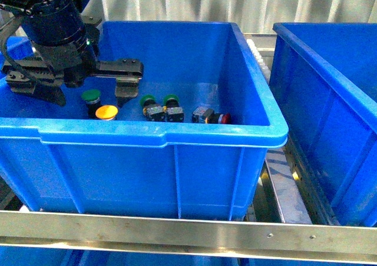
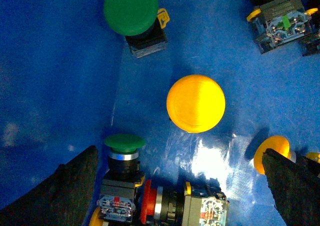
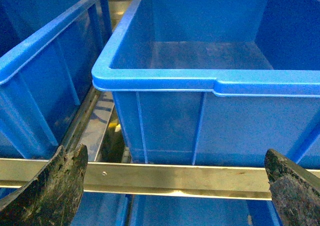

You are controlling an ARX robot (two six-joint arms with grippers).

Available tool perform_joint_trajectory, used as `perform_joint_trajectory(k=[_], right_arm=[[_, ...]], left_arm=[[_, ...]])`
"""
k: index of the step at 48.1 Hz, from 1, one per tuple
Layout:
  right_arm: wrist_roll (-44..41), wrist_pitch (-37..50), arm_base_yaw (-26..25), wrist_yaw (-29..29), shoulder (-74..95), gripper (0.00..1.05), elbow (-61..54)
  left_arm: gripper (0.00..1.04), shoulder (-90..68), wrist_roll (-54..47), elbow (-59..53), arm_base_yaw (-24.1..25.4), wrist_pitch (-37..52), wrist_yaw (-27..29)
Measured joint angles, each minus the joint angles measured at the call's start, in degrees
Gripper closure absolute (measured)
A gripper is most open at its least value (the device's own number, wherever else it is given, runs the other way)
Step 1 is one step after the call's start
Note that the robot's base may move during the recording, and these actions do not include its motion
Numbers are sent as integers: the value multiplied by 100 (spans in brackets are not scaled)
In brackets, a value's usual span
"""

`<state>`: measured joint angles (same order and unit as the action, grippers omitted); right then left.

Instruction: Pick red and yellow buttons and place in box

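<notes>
My left gripper (image 1: 126, 80) is open inside the left blue bin (image 1: 141, 133), above the buttons. In the left wrist view a yellow button (image 2: 196, 103) faces cap-up ahead of the open gripper (image 2: 180, 191). A red button (image 2: 148, 208) lies on its side between the fingers, against a green button (image 2: 124, 143). A smaller yellow cap (image 2: 271, 153) shows beside one finger (image 2: 292, 186). In the front view the yellow button (image 1: 106, 112) sits below the gripper, and another red button (image 1: 222, 118) lies to the right. My right gripper (image 3: 175, 196) is open and empty, facing the empty blue box (image 3: 210, 81).
Green buttons (image 1: 91, 95) (image 1: 148, 101) (image 1: 171, 99) stand on the bin floor; another green cap (image 2: 131, 9) and a switch block (image 2: 282, 21) show further off. The second blue box (image 1: 330, 101) stands to the right. A metal rail (image 1: 177, 230) crosses in front.
</notes>
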<state>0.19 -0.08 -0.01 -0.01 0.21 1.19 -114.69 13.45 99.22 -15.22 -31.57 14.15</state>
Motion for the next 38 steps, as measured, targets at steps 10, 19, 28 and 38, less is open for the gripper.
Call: perform_joint_trajectory(k=[10, 19, 28, 38], right_arm=[[0, 0, 0, 0, 0, 3, 0], [0, 0, 0, 0, 0, 3, 0], [0, 0, 0, -2, 0, 3, 0], [0, 0, 0, 0, 0, 3, 0]], left_arm=[[8, -256, 33, 168, 7, 7, 46], [8, -503, 31, 439, 4, 7, 92], [8, -726, 35, 704, 2, -11, 120], [8, -944, 37, 898, -9, -76, 111]])
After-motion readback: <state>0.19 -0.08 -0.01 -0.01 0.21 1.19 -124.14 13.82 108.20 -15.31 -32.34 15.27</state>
